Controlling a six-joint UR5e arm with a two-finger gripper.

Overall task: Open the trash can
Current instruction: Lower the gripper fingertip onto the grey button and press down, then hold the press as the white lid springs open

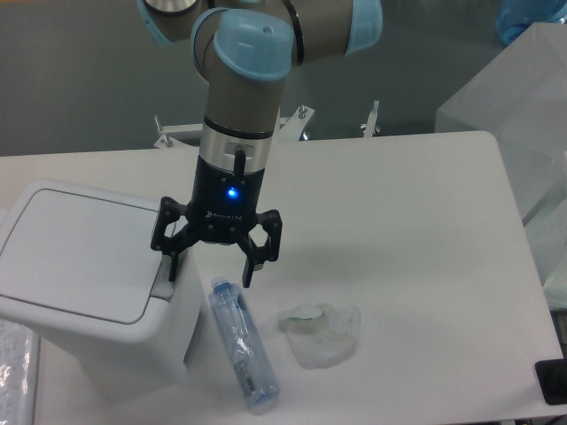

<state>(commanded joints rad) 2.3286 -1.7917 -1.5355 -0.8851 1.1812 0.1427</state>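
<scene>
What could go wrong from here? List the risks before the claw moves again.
1. The open claw has one finger at the grey push-button on the rim of the large white plastic trash can; pressing off-centre may slide it off, leaving the flat lid shut.
2. The other finger hangs high above the clear plastic bottle lying beside the can; descending could strike or roll it.
3. A sideways push might shift the can itself.

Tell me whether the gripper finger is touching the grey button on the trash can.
Cannot tell. In the fixed camera view one fingertip of the open gripper overlaps the grey button on the trash can rim, but no contact or gap shows plainly.
</scene>
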